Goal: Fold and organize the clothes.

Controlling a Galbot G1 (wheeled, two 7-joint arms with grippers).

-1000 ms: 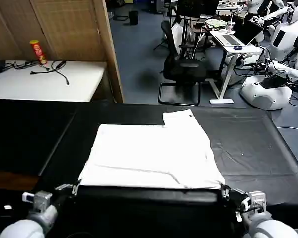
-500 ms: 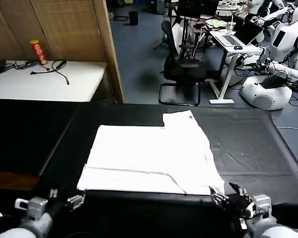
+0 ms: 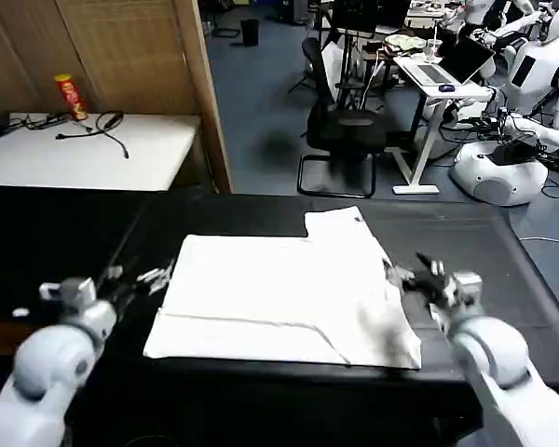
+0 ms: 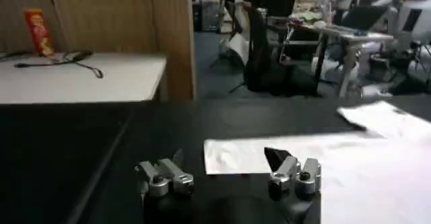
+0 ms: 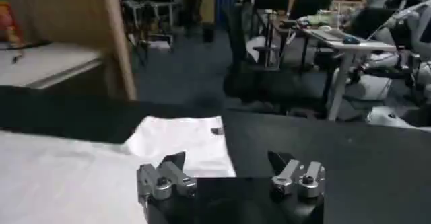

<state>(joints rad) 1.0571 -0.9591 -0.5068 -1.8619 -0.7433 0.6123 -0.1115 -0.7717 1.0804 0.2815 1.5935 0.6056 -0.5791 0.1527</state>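
The clothes are one white T-shirt (image 3: 279, 289), lying folded flat in the middle of the black table (image 3: 475, 270) with one sleeve (image 3: 335, 222) sticking out at the far side. My left gripper (image 3: 135, 276) hovers open just off the shirt's left edge, holding nothing. My right gripper (image 3: 412, 272) is open at the shirt's right edge, also holding nothing. In the left wrist view the left gripper (image 4: 225, 157) points at the shirt's (image 4: 337, 161) edge. In the right wrist view the right gripper (image 5: 226, 159) sits over the border between the shirt (image 5: 81, 178) and bare table.
A white side table (image 3: 84, 149) at the far left carries a red can (image 3: 70, 96) and cables. A wooden partition (image 3: 121, 56) stands behind it. Beyond the black table are an office chair (image 3: 340, 140), a desk with a laptop (image 3: 438, 74) and other robots (image 3: 512, 158).
Both grippers have left the shirt's near corners and moved forward along its left and right sides. The shirt has stayed flat, its near edge slightly shifted.
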